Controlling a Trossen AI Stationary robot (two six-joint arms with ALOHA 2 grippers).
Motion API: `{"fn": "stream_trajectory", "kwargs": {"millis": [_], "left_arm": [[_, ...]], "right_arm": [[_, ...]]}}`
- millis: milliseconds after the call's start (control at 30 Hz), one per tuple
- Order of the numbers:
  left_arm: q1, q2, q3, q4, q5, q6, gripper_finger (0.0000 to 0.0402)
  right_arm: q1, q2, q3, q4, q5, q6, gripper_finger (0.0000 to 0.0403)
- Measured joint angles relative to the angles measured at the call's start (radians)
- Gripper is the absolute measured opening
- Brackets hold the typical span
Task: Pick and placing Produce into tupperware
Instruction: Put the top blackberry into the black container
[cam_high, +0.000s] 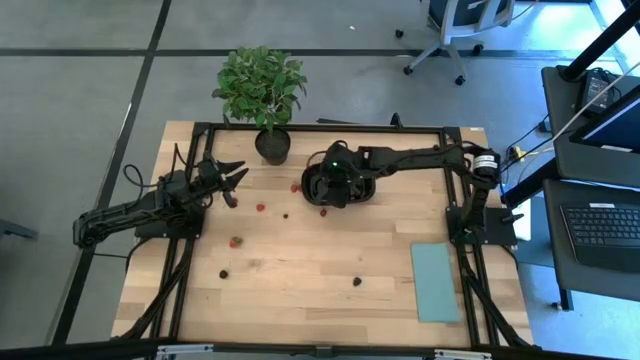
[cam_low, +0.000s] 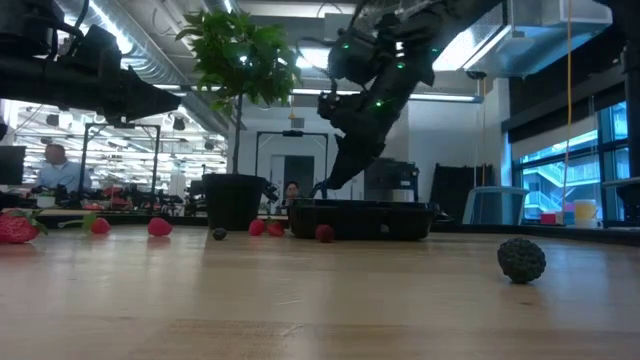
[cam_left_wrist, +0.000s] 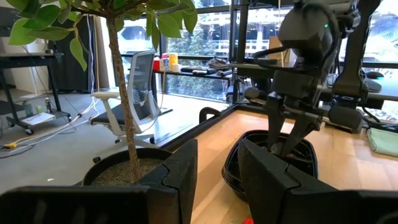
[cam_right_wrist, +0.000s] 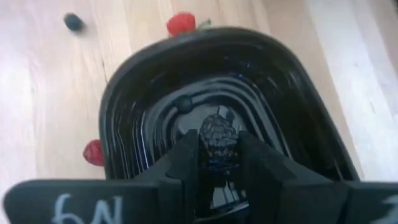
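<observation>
Right hand (cam_right_wrist: 217, 158) over the black tray (cam_right_wrist: 124, 112), fingers closed narrow on one dark bumpy berry (cam_right_wrist: 217, 134), held just above rim height. In the overhead view, right hand (cam_high: 330, 185) above the tray (cam_high: 345, 195) near the back middle of the wooden surface (cam_high: 300, 280), arm stretched in from the right side. From surface level, same hand (cam_low: 335, 175) angled down toward the tray (cam_low: 360, 220). One small dark round piece (cam_right_wrist: 184, 104) lying in the tray, just beyond the held berry. Red berry (cam_right_wrist: 181, 23) just outside the far rim, another red berry (cam_right_wrist: 93, 152) touching or nearly touching the tray's outer wall, a dark berry (cam_right_wrist: 73, 21) farther off on the wood. Loose produce scattered elsewhere: red pieces (cam_high: 260, 208) and (cam_high: 235, 241) between the two arms, dark pieces (cam_high: 224, 273) and (cam_high: 355, 281) toward the front, all well apart from the tray. Left hand (cam_high: 235, 185) raised at the left of the surface, pointing toward the potted plant (cam_high: 262, 90) and the tray, fingers (cam_left_wrist: 180, 171) parted by a narrow gap with nothing between them. Pale teal rectangle (cam_high: 435, 282) flat at the right front, away from both hands.
</observation>
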Motion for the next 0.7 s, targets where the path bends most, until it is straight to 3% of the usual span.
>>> {"fn": "stream_trajectory", "kwargs": {"millis": [300,700], "left_arm": [[0.0,0.0,0.0,0.0,0.0,0.0,0.011],[0.0,0.0,0.0,0.0,0.0,0.0,0.011]], "right_arm": [[-0.003,0.141,0.164,-0.221,0.0,-0.051,0.0102],[-0.004,0.151,0.18,-0.229,0.005,-0.06,0.0105]]}}
